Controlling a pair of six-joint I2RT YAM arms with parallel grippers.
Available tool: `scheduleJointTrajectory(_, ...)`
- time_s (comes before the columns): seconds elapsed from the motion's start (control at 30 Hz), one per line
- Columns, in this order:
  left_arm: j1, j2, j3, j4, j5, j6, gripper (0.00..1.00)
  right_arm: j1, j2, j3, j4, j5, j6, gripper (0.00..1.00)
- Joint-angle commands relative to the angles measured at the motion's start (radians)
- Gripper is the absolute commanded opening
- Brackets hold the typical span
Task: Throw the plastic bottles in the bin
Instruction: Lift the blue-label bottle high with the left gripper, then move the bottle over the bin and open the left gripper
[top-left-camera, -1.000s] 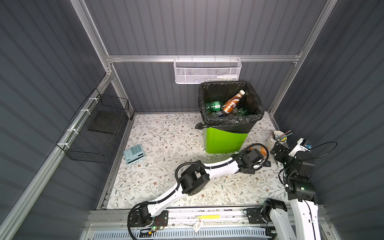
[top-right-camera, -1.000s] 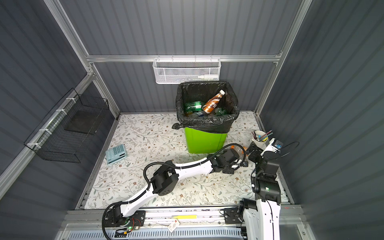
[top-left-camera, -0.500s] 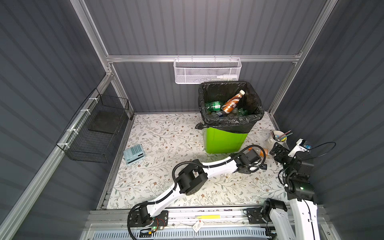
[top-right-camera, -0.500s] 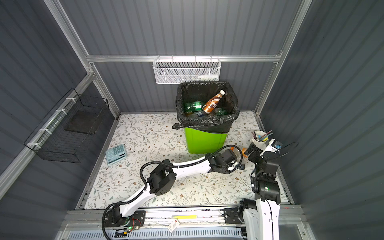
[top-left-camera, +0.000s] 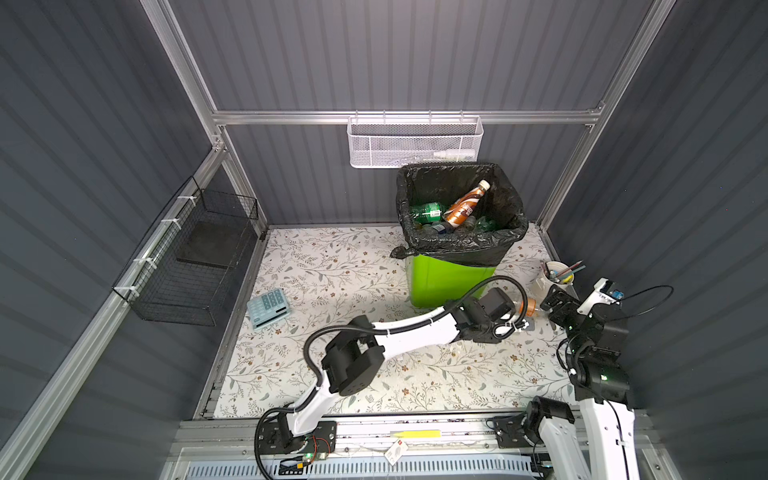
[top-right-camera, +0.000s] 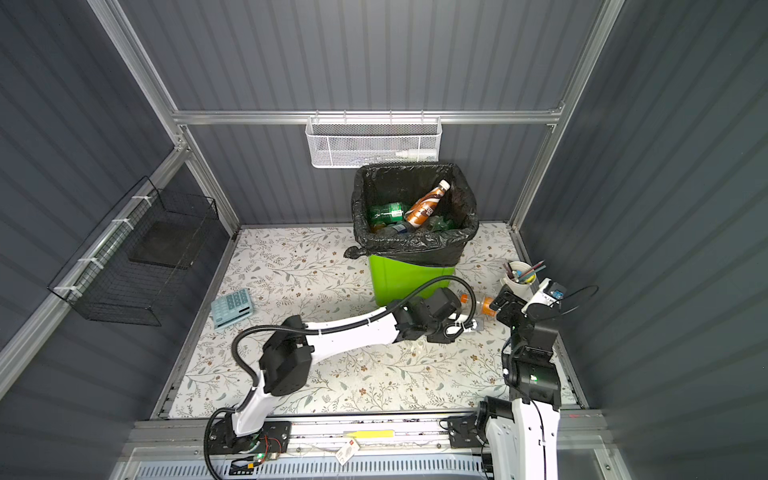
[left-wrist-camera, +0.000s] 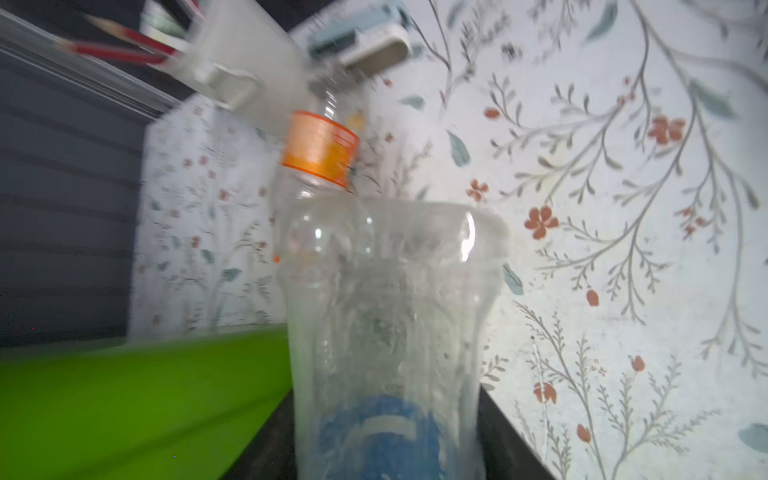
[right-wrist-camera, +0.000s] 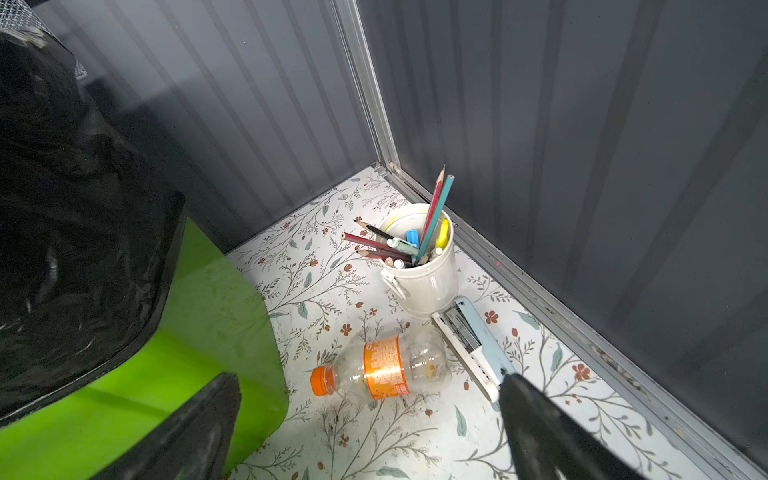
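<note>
My left gripper (left-wrist-camera: 386, 449) is shut on a clear bottle with a blue label (left-wrist-camera: 386, 311), low over the floor by the bin's right front corner (top-left-camera: 509, 326). Just beyond it, a clear bottle with an orange cap and label (right-wrist-camera: 382, 370) lies on its side on the floor (top-left-camera: 524, 305). My right gripper (right-wrist-camera: 365, 432) hangs open above that bottle, apart from it (top-left-camera: 555, 305). The green bin (top-left-camera: 449, 282) with a black bag holds a brown bottle (top-left-camera: 465, 205), a green bottle (top-left-camera: 426, 210) and others.
A white cup of pencils (right-wrist-camera: 419, 270) and a light-blue stapler (right-wrist-camera: 473, 345) sit right behind the orange bottle, close to the right wall. A calculator (top-left-camera: 268, 307) lies at the left. A white mesh basket (top-left-camera: 415, 141) and a black wire basket (top-left-camera: 195, 257) hang on the walls.
My left gripper has gone from open to shut on the clear blue-label bottle and drawn back slightly. The right arm has barely moved.
</note>
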Motion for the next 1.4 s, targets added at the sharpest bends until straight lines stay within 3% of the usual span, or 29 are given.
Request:
scheduleJointTrajectory(0.0, 0.012, -0.19, -0.037, 0.158, -0.06, -0.044, 0.58, -0.004, -0.007, 0.005, 0.027, 0.0, 0.003, 0.99)
scheduleJointTrajectory(0.2, 0.043, -0.513, -0.139, 0.433, -0.142, -0.019, 0.59, -0.005, -0.004, 0.006, 0.052, -0.009, 0.017, 0.99)
scheduleJointTrajectory(0.33, 0.059, -0.7, -0.177, 0.642, -0.127, 0.03, 0.59, -0.006, 0.001, 0.009, 0.066, -0.02, 0.028, 0.99)
scheduleJointTrajectory(0.53, 0.094, -0.797, -0.179, 0.79, -0.069, 0.021, 0.58, -0.005, -0.001, 0.001, 0.079, -0.038, 0.061, 0.99)
scheduleJointTrajectory(0.6, 0.128, -0.766, -0.16, 0.793, -0.062, -0.024, 0.58, -0.006, -0.004, 0.003, 0.081, -0.045, 0.063, 0.99)
scheduleJointTrajectory(0.67, 0.218, -0.699, -0.117, 0.746, -0.013, -0.142, 0.6, -0.005, -0.01, 0.003, 0.079, -0.05, 0.063, 0.99)
scheduleJointTrajectory(0.8, 0.39, -0.433, 0.128, 0.505, 0.149, -0.414, 0.68, -0.005, -0.029, 0.011, 0.06, -0.053, 0.052, 0.99)
scheduleJointTrajectory(0.87, 0.402, -0.265, 0.336, 0.303, 0.201, -0.432, 0.79, -0.006, -0.043, 0.019, 0.039, -0.041, 0.038, 0.99)
scheduleJointTrajectory(0.93, 0.402, -0.11, 0.575, 0.105, 0.245, -0.429, 1.0, -0.006, -0.055, 0.024, 0.015, -0.032, 0.024, 0.99)
scheduleJointTrajectory(1.0, 0.401, -0.051, 0.685, 0.047, 0.192, -0.435, 1.0, -0.006, -0.062, 0.023, 0.0, -0.032, 0.021, 0.99)
scheduleJointTrajectory(1.07, 0.401, -0.104, 0.603, 0.143, 0.126, -0.428, 1.0, -0.008, -0.065, 0.02, -0.006, -0.04, 0.023, 0.99)
scheduleJointTrajectory(1.2, 0.401, -0.345, 0.19, 0.525, 0.09, -0.42, 1.0, -0.008, -0.063, 0.008, 0.001, -0.038, 0.047, 0.99)
scheduleJointTrajectory(1.37, 0.401, -0.482, 0.016, 0.582, 0.041, -0.41, 1.0, -0.009, -0.051, -0.019, 0.003, -0.04, 0.119, 0.99)
